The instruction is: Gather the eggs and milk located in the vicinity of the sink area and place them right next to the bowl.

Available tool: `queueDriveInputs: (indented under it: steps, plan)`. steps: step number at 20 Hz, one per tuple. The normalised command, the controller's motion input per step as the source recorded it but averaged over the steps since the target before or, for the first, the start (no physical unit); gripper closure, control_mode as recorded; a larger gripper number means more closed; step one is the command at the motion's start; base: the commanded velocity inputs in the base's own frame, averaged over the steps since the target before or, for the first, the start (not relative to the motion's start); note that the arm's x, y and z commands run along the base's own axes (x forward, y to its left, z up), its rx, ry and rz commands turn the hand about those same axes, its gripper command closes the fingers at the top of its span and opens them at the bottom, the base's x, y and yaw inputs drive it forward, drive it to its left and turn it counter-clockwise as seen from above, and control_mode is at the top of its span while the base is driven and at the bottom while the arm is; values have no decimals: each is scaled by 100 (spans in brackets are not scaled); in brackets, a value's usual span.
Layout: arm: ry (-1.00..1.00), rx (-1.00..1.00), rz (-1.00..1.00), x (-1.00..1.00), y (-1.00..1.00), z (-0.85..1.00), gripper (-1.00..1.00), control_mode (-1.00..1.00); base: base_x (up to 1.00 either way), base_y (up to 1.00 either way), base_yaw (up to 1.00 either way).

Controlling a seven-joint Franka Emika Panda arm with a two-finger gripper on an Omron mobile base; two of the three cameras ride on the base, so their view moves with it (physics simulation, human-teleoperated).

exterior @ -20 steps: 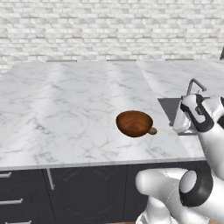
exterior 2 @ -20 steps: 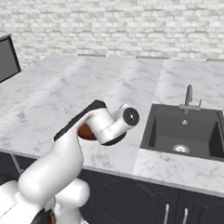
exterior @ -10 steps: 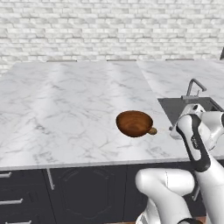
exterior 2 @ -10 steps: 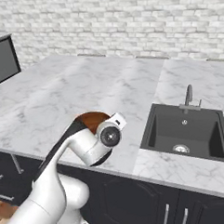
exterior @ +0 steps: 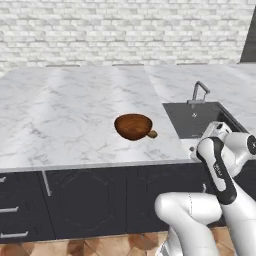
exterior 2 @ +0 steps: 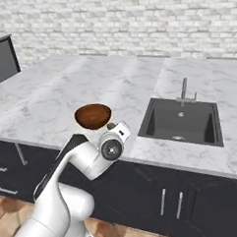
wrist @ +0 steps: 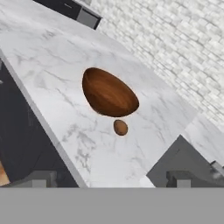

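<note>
I see brown egg (wrist: 120,127) beside bowl (wrist: 109,92) on counter (exterior: 70,115). Claw wide open, holding nothing. Next, I judge: find milk and pale egg near sink (exterior 2: 182,122).

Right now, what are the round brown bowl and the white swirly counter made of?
The round reddish-brown bowl looks like glossy polished wood: warm brown with a faint grain and sheen. The white grey-veined counter looks like smooth marble, judging by its veins, though it could be imitation.
</note>
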Motion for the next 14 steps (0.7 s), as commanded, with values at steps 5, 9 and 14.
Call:
queueDriveInputs:
  steps: [5,9,14]
  plan:
    - [0,0,0,0,0,0,-100,100,-58,-70,-12]
    - [0,0,0,0,0,0,-100,100,0,-94,-9]
    - [0,0,0,0,0,0,-100,100,0,-100,-6]
